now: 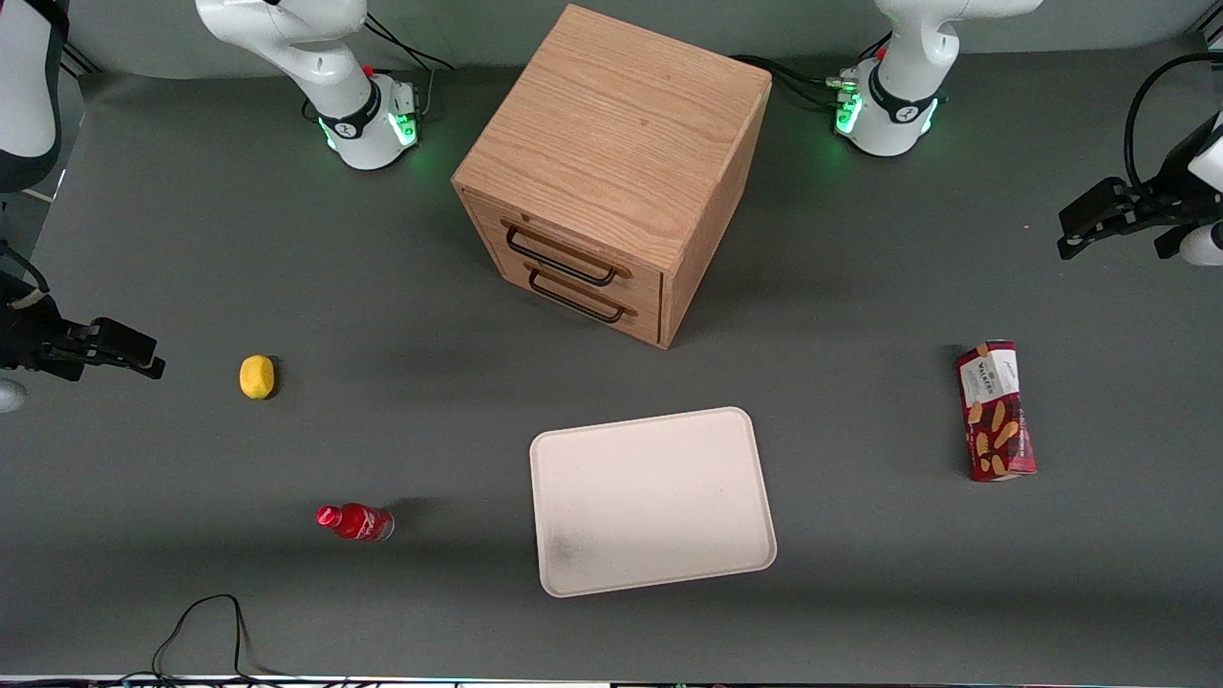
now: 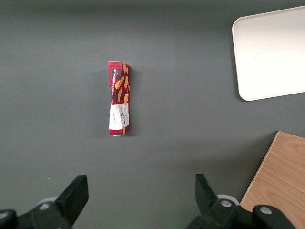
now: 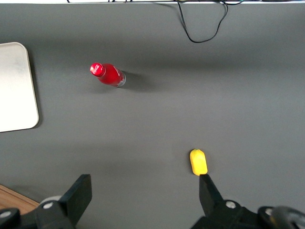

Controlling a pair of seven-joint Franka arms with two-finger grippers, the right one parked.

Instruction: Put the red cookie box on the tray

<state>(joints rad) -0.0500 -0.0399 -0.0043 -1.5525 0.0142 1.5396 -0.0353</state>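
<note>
Red cookie box (image 1: 997,411) lies flat on the grey bench (image 1: 860,573), toward the working arm's end, its white label end farther from the front camera than its cookie-picture end. It rests well apart from the tray (image 1: 652,500), untouched. The tray sits flat in front of the wooden drawer cabinet (image 1: 611,172), nearer the front camera, nothing on it, a grey smudge at one corner. The tool (image 2: 138,200) hangs above the bench clear of the box, fingers (image 2: 76,193) spread wide, holding nothing. Toward the parked arm's end: a lemon (image 1: 256,376) and a small red bottle (image 1: 354,522), the bottle nearer the front camera.
</note>
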